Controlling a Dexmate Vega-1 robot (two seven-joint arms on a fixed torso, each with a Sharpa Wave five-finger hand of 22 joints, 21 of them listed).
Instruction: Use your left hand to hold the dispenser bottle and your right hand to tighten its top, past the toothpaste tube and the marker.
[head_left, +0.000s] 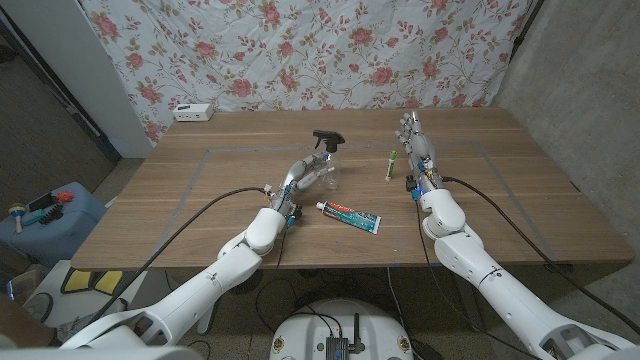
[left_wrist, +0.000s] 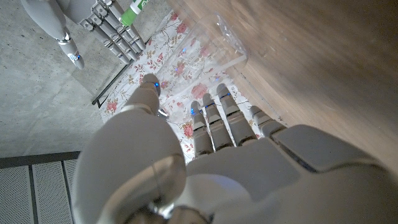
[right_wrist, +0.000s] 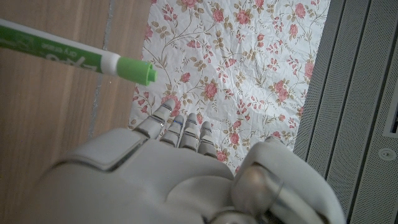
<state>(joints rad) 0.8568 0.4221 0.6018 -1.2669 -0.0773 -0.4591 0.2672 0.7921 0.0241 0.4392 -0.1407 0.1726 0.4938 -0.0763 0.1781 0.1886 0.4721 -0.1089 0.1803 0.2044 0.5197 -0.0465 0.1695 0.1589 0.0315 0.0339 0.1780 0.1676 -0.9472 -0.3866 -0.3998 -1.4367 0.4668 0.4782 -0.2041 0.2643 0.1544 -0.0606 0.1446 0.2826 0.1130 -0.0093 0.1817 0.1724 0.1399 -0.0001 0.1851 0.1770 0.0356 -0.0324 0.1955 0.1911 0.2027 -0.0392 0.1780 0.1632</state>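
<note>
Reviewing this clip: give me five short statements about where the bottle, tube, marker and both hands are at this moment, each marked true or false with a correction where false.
1. The dispenser bottle stands upright on the table. True.
2. The right hand is gripping the bottle's black top. False: it is apart from the bottle, beside the green marker, holding nothing.
3. The toothpaste tube lies on the table nearer the robot than the bottle. True.
4. The marker is held in the left hand. False: it lies on the table.
5. The left hand is at the bottle's side. True, though whether it grips the bottle cannot be told.
</note>
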